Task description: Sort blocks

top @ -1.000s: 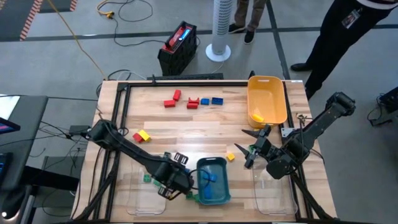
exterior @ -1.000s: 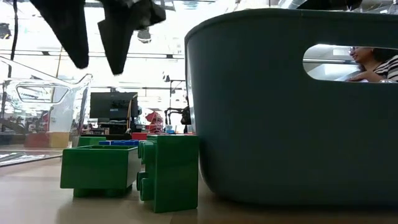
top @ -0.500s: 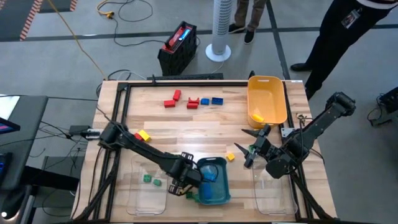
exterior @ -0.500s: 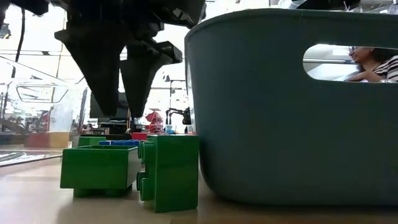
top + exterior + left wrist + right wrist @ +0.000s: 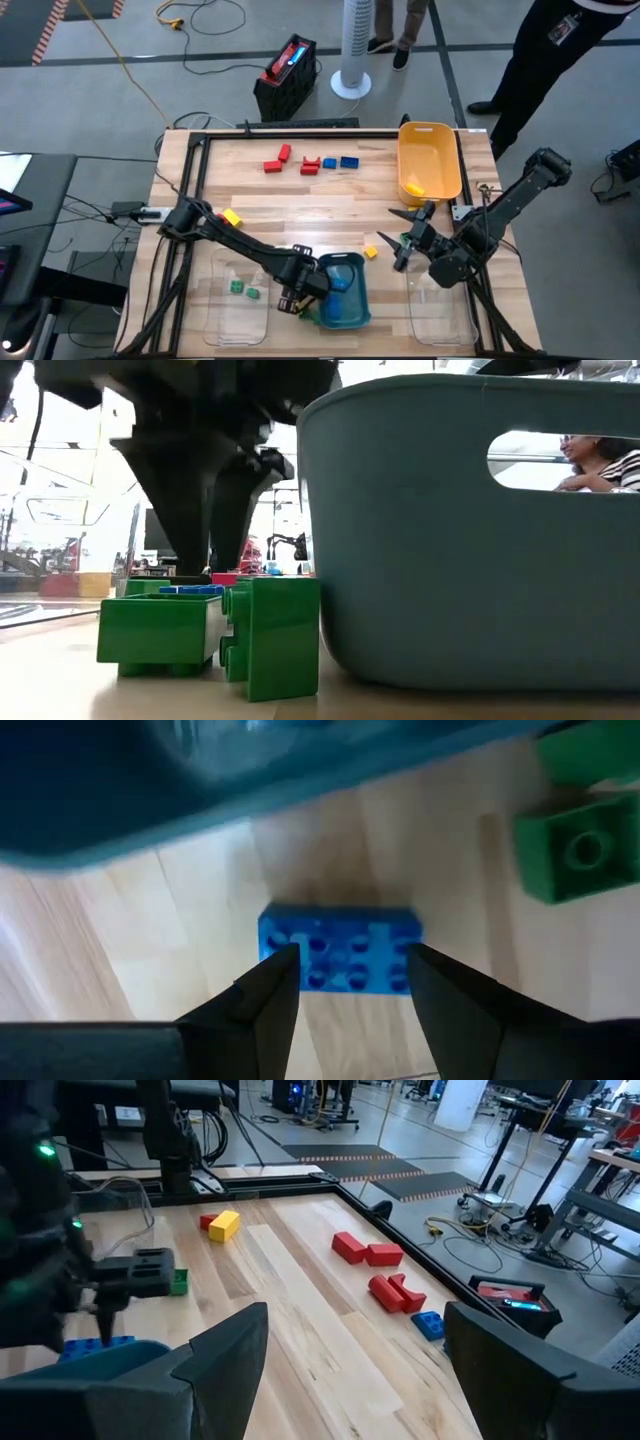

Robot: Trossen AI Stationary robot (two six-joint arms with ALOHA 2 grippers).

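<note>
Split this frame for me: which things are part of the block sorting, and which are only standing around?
Job:
blue block between the open left claw fingers
green blocks
red blocks
yellow block
teal bin
yellow bin
right claw, open, waiting

Standing around:
white fan
red-and-black box
people behind the table

Glossy plastic blue block (image 5: 340,949) on smooth pale wooden table (image 5: 300,205).
</note>
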